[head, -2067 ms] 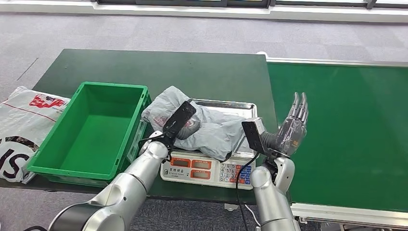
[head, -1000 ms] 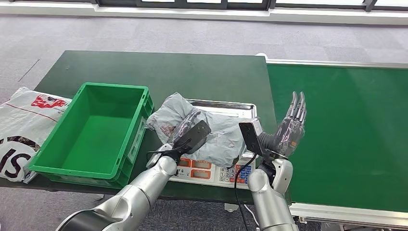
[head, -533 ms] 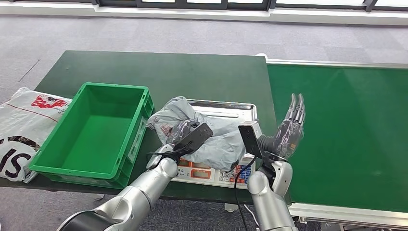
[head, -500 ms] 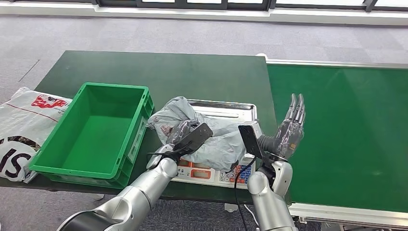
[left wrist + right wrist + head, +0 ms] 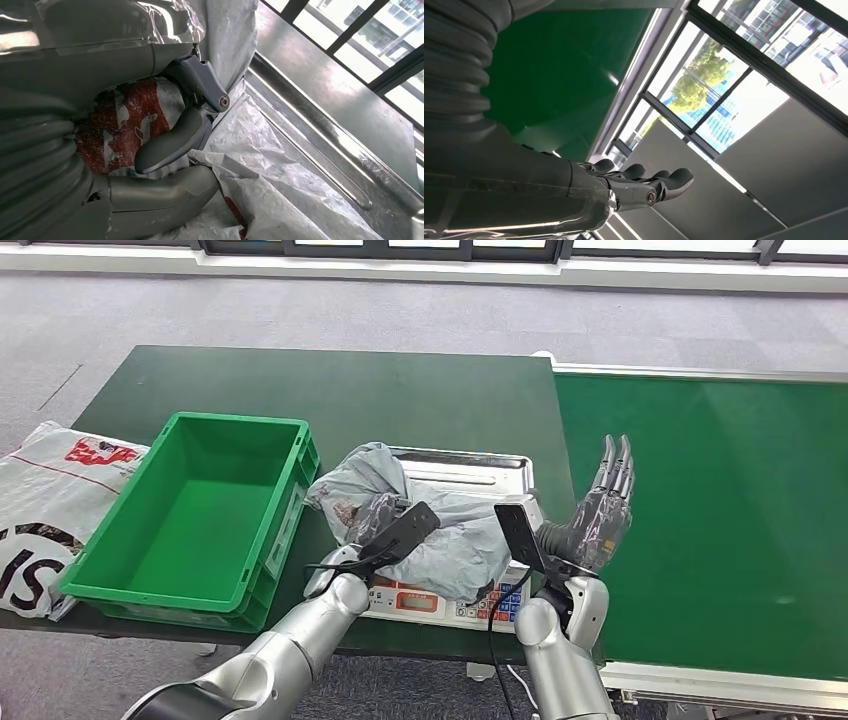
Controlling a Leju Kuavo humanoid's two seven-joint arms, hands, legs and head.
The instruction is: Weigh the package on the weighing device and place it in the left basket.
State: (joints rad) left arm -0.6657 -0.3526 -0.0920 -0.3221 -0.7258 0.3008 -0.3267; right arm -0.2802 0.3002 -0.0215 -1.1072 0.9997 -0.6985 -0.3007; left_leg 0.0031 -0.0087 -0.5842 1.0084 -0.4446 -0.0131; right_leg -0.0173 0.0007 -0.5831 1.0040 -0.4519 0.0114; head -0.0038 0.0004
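Observation:
A crumpled grey plastic package (image 5: pixel 445 530) lies on the steel tray (image 5: pixel 480 465) of the weighing scale (image 5: pixel 425 602), drooping over its near edge. My left hand (image 5: pixel 375 515) grips the package at its left end. In the left wrist view the thumb (image 5: pixel 175 142) presses a fold of the package (image 5: pixel 265 170) with red print against a finger, beside the steel tray (image 5: pixel 325 105). The empty green basket (image 5: pixel 190 510) stands just left of the scale. My right hand (image 5: pixel 600 505) stands upright and open to the right of the scale, its fingers stretched out (image 5: pixel 644 187).
A white printed bag (image 5: pixel 45 500) lies at the table's left end, beside the basket. The dark green table (image 5: pixel 330 390) reaches back behind the scale. A brighter green conveyor belt (image 5: pixel 720 510) runs along the right, also seen past the right hand (image 5: pixel 554 70).
My left hand has drawn back toward the table's near edge with the package, which now hangs over part of the scale's display. The right hand has barely shifted.

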